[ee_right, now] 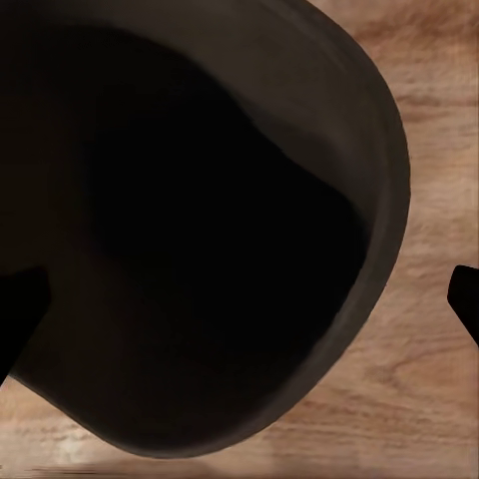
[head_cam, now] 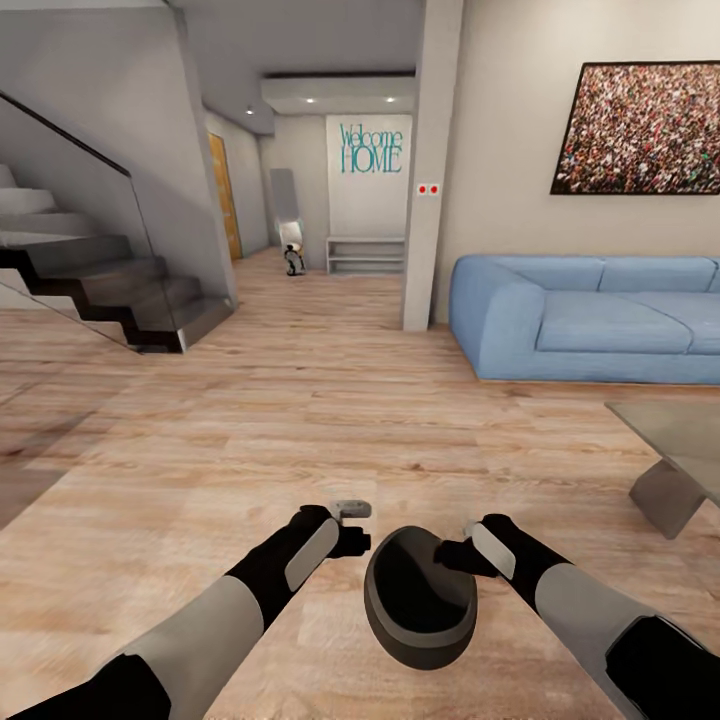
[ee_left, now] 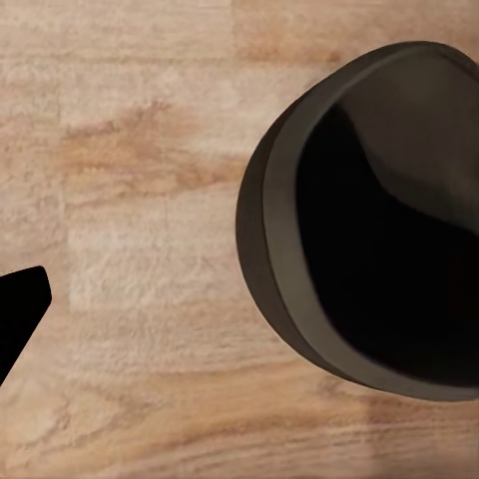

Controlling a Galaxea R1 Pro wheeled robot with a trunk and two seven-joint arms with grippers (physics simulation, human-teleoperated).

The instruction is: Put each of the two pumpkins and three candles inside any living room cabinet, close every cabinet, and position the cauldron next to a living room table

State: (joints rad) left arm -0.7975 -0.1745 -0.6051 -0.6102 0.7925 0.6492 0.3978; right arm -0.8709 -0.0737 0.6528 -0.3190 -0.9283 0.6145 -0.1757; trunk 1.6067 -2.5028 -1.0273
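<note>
The cauldron point(head_cam: 420, 598) is a matte black, round-bellied pot with a wide mouth and a thick dark-grey rim. It hangs over the light wood plank floor, between the two arms, its mouth tipped up and away, the inside dark. The low coffee table point(head_cam: 672, 448) stands well apart to the right, with a grey-green top and a chunky angled grey leg.

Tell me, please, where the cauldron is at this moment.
In the head view the cauldron is low and central, between the left gripper and right gripper, above the plank floor, with the coffee table ahead to its right.
</note>
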